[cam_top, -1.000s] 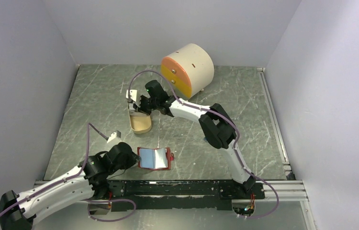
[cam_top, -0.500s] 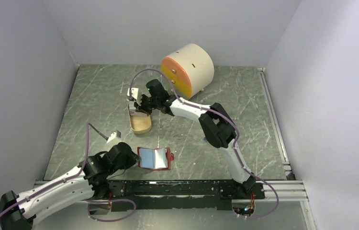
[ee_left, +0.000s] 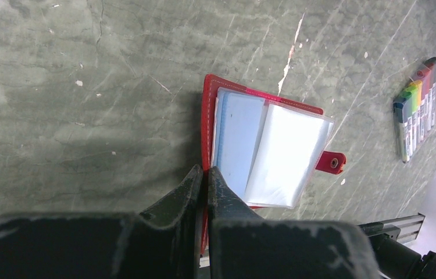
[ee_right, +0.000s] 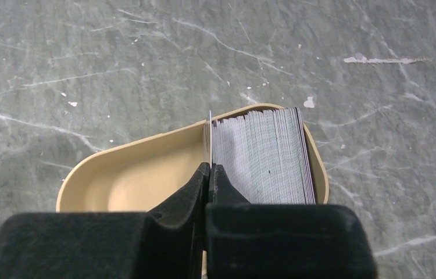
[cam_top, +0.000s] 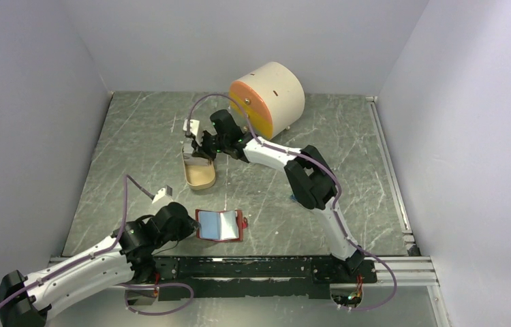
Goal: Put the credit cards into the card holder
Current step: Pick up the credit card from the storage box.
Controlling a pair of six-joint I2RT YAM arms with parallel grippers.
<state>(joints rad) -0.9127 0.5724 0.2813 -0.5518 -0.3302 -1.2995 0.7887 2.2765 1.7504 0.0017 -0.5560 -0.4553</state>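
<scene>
The card holder (cam_top: 219,225), a red wallet, lies open near the table's front, its pale blue pockets (ee_left: 262,148) facing up. My left gripper (cam_top: 192,227) is shut on the wallet's red left edge (ee_left: 206,133); in the left wrist view the gripper (ee_left: 205,171) pinches it. The credit cards (ee_right: 262,158), a stack of silver-grey cards on edge, stand in the back end of the tan tray (ee_right: 122,180). My right gripper (ee_right: 209,167) is shut on one card (ee_right: 208,136) at the stack's front side. In the top view this gripper (cam_top: 198,146) is above the tray's (cam_top: 200,178) far end.
A round cream drawer unit with an orange and yellow front (cam_top: 267,96) stands at the back. A bundle of rainbow-coloured sticks (ee_left: 416,107) lies right of the wallet. Grey walls close in the table on the left, back and right.
My right gripper has turned a little over the tray's far end with the card in it. The left gripper and the wallet have not moved.
</scene>
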